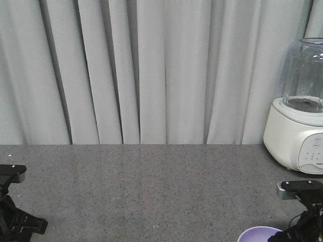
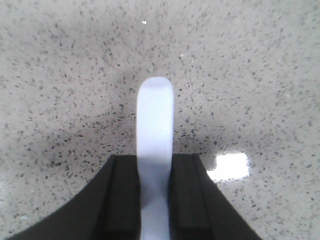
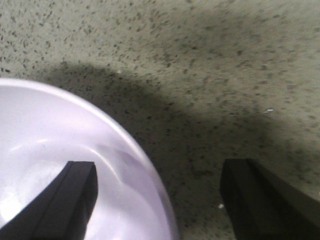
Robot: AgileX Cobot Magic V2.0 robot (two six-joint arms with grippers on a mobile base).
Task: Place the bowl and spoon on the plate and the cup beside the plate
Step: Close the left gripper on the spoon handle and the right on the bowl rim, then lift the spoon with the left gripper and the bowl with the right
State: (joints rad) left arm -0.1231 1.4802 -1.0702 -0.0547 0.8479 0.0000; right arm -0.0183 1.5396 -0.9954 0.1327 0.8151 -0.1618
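In the left wrist view my left gripper (image 2: 155, 200) is shut on the handle of the pale grey-white spoon (image 2: 155, 130), which sticks out ahead over the speckled table. In the right wrist view the lavender bowl (image 3: 45, 145) fills the lower left. My right gripper (image 3: 160, 200) is open and straddles the bowl's right rim, one finger (image 3: 75, 200) inside the bowl and the other (image 3: 260, 200) outside over the table. The front view shows the bowl's rim (image 1: 260, 235) at the bottom edge beside the right arm (image 1: 303, 212), and the left arm (image 1: 12, 212) at the lower left. Plate and cup are out of view.
A white appliance with a clear jar (image 1: 299, 116) stands at the back right of the grey speckled table (image 1: 151, 186). A grey curtain (image 1: 141, 70) hangs behind the table.
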